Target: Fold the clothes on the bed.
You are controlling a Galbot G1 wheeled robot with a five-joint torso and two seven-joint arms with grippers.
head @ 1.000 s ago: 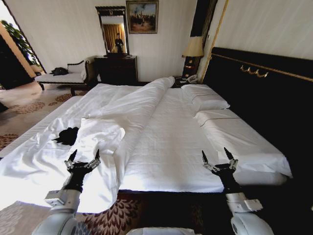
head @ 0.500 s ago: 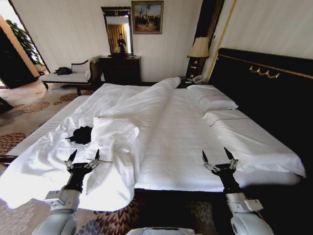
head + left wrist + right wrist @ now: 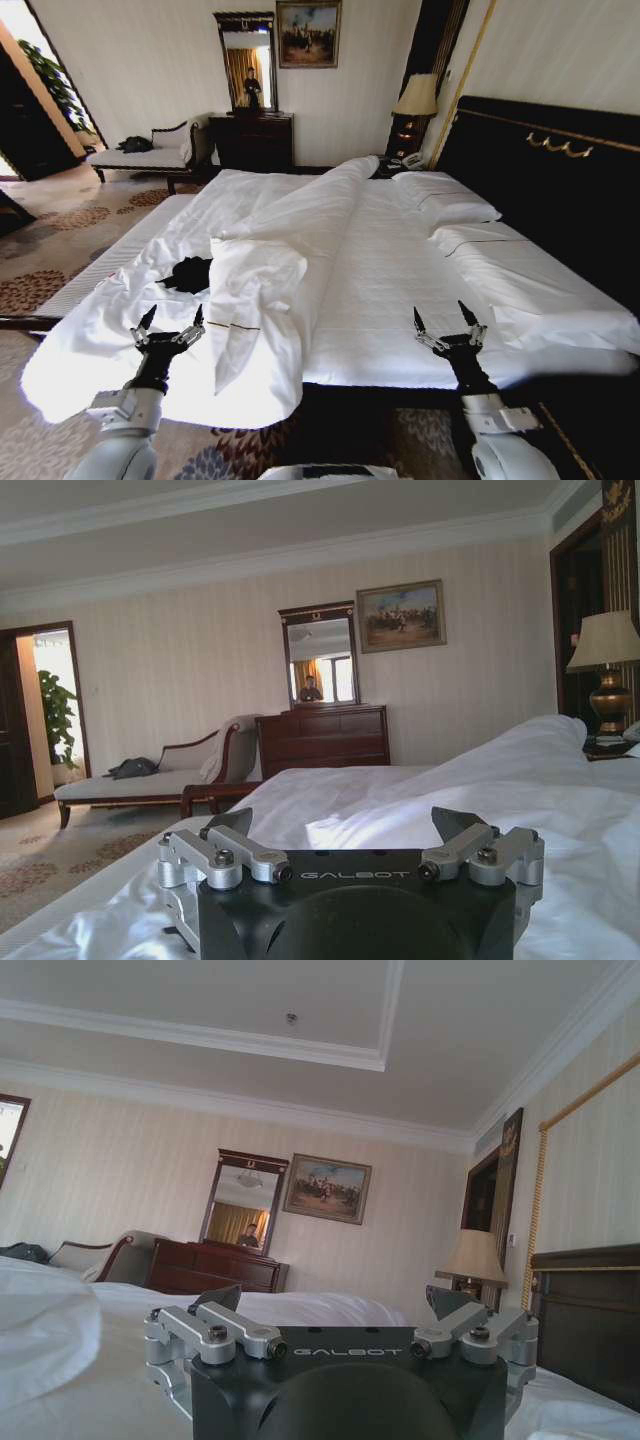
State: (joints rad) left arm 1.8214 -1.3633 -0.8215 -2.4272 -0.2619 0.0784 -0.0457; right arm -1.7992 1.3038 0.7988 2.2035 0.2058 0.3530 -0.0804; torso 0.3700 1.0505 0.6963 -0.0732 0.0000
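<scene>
Both grippers are raised with the fingers apart, at the near edge of the bed; nothing is held.

The left gripper (image 3: 171, 322) stands over the hanging corner of the rumpled white duvet (image 3: 262, 283), its two fingers spread wide and empty. The right gripper (image 3: 444, 318) is at the same height on the other side, over the flat white sheet (image 3: 390, 290), also with fingers apart. The black T-shirt (image 3: 187, 274) lies crumpled on the left part of the bed (image 3: 560, 190), beside a thick fold of the duvet and a little beyond the left gripper, not touching it. Two white pillows (image 3: 452, 208) rest against the dark headboard on the right. Behind the bed are a dark dresser (image 3: 253, 140) with a mirror, a chaise (image 3: 140, 155) and a lamp (image 3: 417, 97).
</scene>
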